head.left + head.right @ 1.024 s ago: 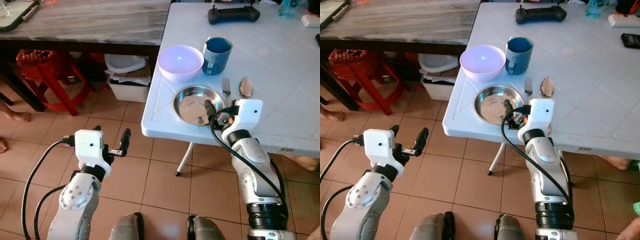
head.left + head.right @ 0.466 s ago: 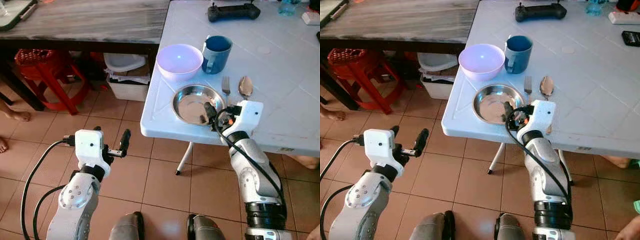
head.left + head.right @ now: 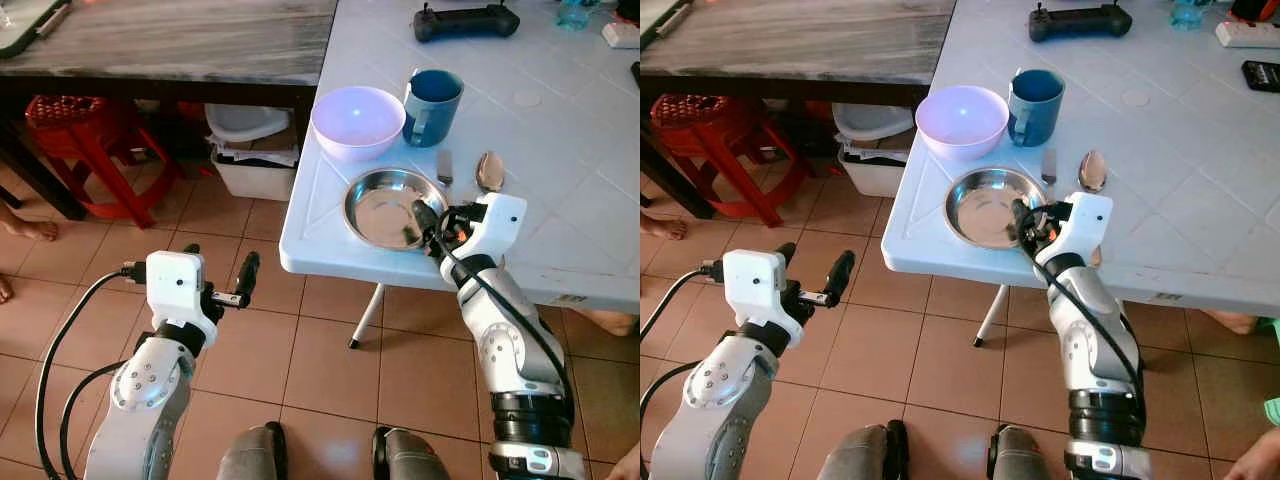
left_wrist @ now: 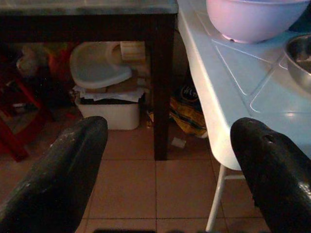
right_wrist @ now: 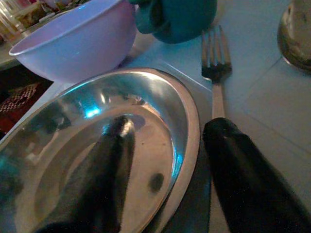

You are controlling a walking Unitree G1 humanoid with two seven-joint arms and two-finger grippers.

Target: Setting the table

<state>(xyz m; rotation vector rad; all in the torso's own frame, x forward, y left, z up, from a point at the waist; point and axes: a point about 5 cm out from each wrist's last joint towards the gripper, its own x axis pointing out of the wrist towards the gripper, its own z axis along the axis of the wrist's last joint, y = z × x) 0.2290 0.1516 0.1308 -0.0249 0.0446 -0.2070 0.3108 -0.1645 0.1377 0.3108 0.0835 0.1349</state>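
A steel plate lies near the front left corner of the white table. Behind it stand a lilac bowl and a blue mug. A fork and a spoon lie to the plate's right. My right gripper is open and straddles the plate's right rim. In the right wrist view one finger sits inside the plate, the other on the table beside the fork. My left gripper is open and empty, held just above table height left of the table.
A dark wooden table stands to the left, with a red stool and a white bin under it. A black controller lies at the table's back. A person's bare foot rests on the tiled floor at far left.
My right wrist has edged slightly at the plate's rim and now hides the fork's handle. The left arm has barely moved. The view shifted a little.
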